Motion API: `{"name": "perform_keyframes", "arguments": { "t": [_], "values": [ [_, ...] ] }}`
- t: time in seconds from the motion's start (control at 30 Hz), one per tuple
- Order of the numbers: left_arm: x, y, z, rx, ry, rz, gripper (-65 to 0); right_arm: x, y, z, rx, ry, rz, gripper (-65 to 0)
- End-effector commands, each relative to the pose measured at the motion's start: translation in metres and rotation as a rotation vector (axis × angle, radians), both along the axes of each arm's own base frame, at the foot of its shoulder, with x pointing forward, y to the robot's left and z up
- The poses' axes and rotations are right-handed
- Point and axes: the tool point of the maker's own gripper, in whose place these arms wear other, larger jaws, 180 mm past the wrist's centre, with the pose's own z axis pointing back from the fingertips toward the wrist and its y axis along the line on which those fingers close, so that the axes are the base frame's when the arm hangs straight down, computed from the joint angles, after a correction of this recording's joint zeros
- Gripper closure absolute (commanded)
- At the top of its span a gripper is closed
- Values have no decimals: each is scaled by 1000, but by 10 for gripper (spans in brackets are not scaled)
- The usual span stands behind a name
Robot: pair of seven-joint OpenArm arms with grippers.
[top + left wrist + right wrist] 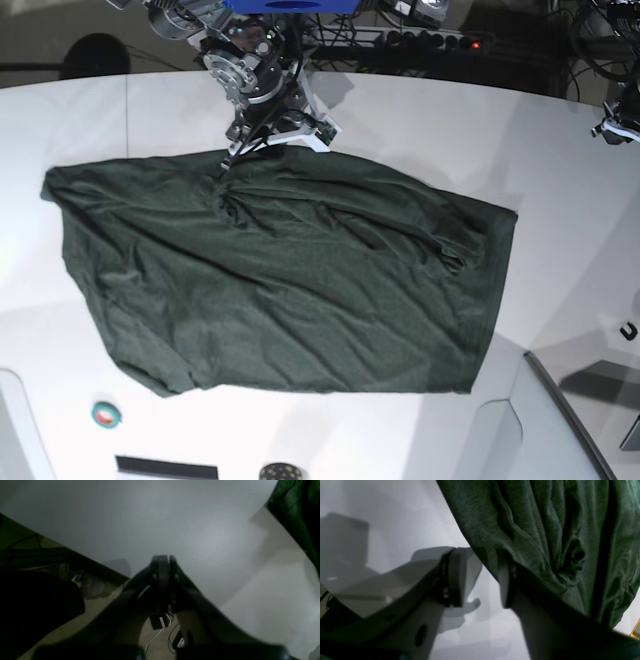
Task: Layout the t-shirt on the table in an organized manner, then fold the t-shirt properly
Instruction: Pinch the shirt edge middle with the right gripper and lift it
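Best to lift the right gripper (480, 585), jaws apart and one finger over the cloth's edge, straight up off the far hem so the shirt (280, 290), spread wrinkled mid-table (420, 120), stays put. Left gripper (162, 565), jaws together, parked far right over bare table; open room there and along the near edge.

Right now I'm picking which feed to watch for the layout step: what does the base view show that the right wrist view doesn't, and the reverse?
Only the base view shows the whole t-shirt spread wrinkled on the table, plus a small teal disc by the near edge. Only the right wrist view shows the right gripper close up, fingers parted, one against the cloth's edge. Both show green fabric on white tabletop.
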Motion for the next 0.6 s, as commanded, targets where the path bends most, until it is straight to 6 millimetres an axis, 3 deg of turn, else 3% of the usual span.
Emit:
{"name": "perform_keyframes", "arguments": {
  "t": [0.0,0.2,0.47,0.57],
  "values": [
    [6,9,12,33,-28,-10,0,-14,18,3,38,14,33,-222],
    [6,9,12,33,-28,-10,0,-15,10,-16,-12,43,40,-222],
    [6,9,12,32,-26,-9,0,-6,3,-20,-36,37,36,-222],
    [-1,8,1,4,-6,9,0,-6,-1,-26,-54,47,37,-221]
  ]
}}
